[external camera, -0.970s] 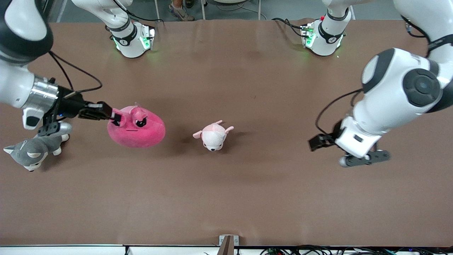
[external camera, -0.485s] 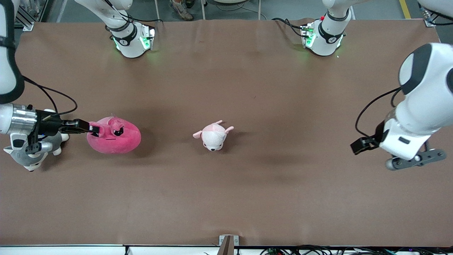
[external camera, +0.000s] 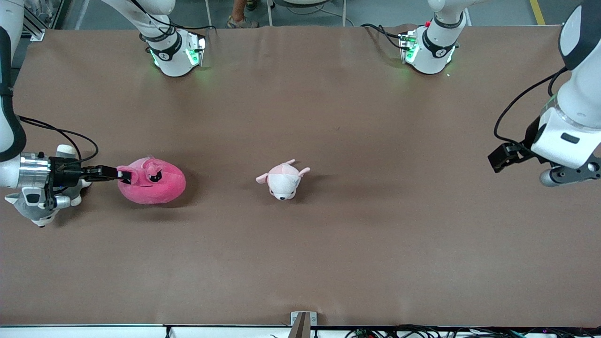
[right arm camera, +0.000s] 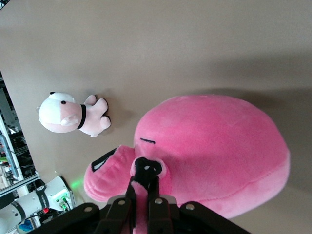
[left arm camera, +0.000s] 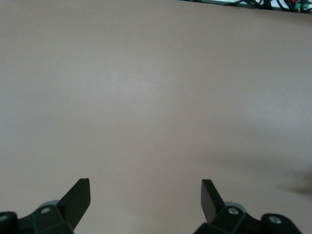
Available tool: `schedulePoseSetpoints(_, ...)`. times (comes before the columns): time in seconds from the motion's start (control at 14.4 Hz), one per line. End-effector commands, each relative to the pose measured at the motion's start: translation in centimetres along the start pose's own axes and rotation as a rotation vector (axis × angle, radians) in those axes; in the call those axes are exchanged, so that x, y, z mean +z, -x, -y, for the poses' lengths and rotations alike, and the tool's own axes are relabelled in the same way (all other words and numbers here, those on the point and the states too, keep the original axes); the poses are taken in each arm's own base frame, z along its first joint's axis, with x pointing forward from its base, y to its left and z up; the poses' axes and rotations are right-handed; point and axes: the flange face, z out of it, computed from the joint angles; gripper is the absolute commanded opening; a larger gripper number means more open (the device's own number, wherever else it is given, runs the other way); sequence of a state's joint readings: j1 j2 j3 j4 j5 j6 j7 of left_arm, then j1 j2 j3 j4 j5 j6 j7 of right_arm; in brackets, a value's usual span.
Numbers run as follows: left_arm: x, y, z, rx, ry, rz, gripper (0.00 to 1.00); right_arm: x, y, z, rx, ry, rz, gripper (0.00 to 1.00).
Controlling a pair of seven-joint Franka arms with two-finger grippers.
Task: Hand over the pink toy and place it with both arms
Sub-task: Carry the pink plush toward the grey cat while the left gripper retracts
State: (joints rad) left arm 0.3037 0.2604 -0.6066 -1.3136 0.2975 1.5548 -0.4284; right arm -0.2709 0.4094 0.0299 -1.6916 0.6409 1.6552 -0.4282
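Your right gripper (external camera: 123, 175) is clamped on an ear flap of the pink toy (external camera: 152, 181) — the plush hangs above the table (external camera: 328, 117) near the right arm's end, beside the husky plush (external camera: 35, 209). Your left gripper (left arm camera: 145, 191) waits, fingers apart, over bare table.

Pale puppy plush (external camera: 282, 179) mid-table (external camera: 328, 244); grey husky plush (external camera: 37, 209) at its end.
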Motion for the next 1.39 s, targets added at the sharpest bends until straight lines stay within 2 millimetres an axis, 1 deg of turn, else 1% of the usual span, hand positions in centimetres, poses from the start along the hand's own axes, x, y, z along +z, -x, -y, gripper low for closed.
schedulePoseSetpoints(0.0,-1.0,1.6,0.4,0.051,-0.014,0.034,1.00,0.5,-0.5,-0.8,-0.023,-0.051,0.008,0.00)
schedulePoseSetpoints(0.07,-1.1,1.8,0.8,0.080,-0.010,0.050,1.00,0.9,-0.6,-1.3,-0.015,-0.061,0.012,0.00)
schedulePoseSetpoints(0.14,-1.4,2.0,2.0,0.077,0.010,0.058,1.00,1.0,-0.6,-1.3,-0.014,-0.067,0.011,0.00)
schedulePoseSetpoints(0.28,-1.3,2.9,3.8,0.081,0.058,0.088,1.00,1.4,-0.8,-1.3,-0.009,-0.087,0.012,0.00)
schedulePoseSetpoints(0.35,-1.3,3.4,4.3,0.080,0.064,0.096,1.00,1.8,-0.9,-1.6,-0.001,-0.092,0.016,0.00)
schedulePoseSetpoints(0.55,-0.3,5.8,5.9,0.052,0.123,0.142,1.00,2.7,-1.1,-2.2,0.021,-0.145,0.024,0.00)
schedulePoseSetpoints(0.9,-0.1,8.4,4.6,0.097,0.109,0.133,1.00,3.6,-1.3,-2.5,0.029,-0.157,0.045,0.00)
schedulePoseSetpoints(1.04,-0.1,8.8,4.4,0.105,0.097,0.115,1.00,3.9,-1.3,-2.6,0.033,-0.159,0.047,0.00)
schedulePoseSetpoints(1.32,-0.9,9.1,4.2,0.113,0.099,0.102,1.00,5.1,-1.6,-3.2,0.045,-0.182,0.058,0.00)
